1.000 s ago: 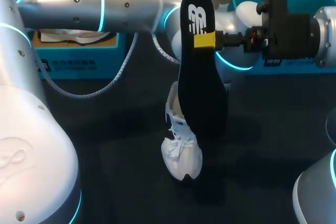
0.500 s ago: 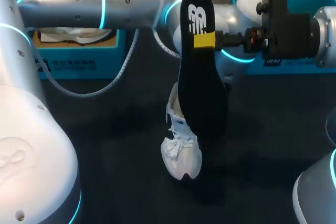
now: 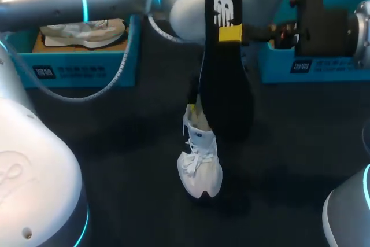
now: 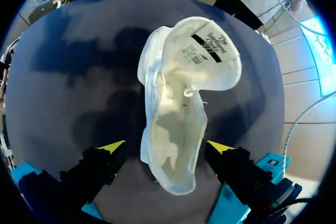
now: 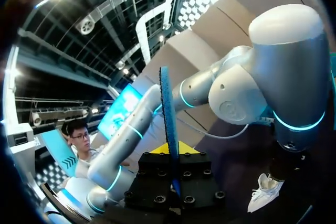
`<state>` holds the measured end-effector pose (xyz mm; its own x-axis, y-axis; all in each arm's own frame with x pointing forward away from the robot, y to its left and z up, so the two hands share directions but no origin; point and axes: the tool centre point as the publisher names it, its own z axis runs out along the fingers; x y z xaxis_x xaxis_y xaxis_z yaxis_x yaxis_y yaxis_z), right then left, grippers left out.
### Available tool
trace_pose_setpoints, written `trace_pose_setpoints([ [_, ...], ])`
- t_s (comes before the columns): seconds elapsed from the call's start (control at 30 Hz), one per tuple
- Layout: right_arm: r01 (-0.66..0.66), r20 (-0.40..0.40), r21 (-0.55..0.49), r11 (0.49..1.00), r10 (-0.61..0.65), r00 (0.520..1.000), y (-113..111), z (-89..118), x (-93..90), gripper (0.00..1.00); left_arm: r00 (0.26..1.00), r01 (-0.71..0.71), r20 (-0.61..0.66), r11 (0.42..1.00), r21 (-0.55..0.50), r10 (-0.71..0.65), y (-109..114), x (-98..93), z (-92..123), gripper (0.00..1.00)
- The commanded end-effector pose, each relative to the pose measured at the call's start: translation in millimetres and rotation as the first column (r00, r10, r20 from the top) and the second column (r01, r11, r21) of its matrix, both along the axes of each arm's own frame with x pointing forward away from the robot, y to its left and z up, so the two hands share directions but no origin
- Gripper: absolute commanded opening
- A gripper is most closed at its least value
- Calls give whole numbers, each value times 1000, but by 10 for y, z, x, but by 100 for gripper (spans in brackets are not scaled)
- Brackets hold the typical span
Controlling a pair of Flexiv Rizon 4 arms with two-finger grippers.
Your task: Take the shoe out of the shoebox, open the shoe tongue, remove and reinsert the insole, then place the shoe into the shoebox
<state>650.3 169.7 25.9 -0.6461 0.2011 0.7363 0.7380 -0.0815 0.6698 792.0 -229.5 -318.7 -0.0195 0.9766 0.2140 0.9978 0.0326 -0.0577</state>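
- A teal shoebox (image 3: 75,65) sits on the dark table (image 3: 115,143), well off to the outer side of the left gripper (image 4: 165,147). A second white sneaker (image 3: 84,32) lies inside it.
- The left arm comes in from the left and across the far side of the table. Its gripper points straight down, directly over the heel end of the white sneaker (image 4: 178,114).
- The left gripper's jaws are spread wide. One yellow fingertip (image 4: 112,146) stands on each side of the sneaker's heel, with dark table showing between each tip and the shoe, so it grips nothing.
- The sneaker stands on its sole on the table under the left gripper, outside both boxes. Its toe points away from that gripper, and its tongue is folded forward, so the bare inside is exposed.
- The black insole (image 3: 222,85) hangs upright from the right gripper (image 3: 230,33), which is clamped on it near the logo end. Its other end hangs down beside the sneaker's opening; whether it touches the shoe I cannot tell.
- In the right wrist view the insole stands edge-on between that gripper's fingers.
- A second teal box (image 3: 324,65) lies behind the right gripper, at the table's far right.
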Motion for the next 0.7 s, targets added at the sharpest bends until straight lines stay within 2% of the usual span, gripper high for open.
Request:
trace_pose_setpoints([
  [0.03,43,2,1,999,-43,999,-67,69,36,0,1000,-7,14,996,-94,8,201,77,240,100],
  [0.37,131,34,9,991,-132,991,-271,212,328,0,998,-36,45,981,-189,45,397,446,645,100],
  [0.57,188,-18,64,980,-187,982,-407,152,528,0,997,-29,60,962,-272,47,589,609,892,100],
  [0.7,206,-58,65,976,-203,978,-475,79,680,0,998,-16,53,936,-351,37,686,662,1088,100],
])
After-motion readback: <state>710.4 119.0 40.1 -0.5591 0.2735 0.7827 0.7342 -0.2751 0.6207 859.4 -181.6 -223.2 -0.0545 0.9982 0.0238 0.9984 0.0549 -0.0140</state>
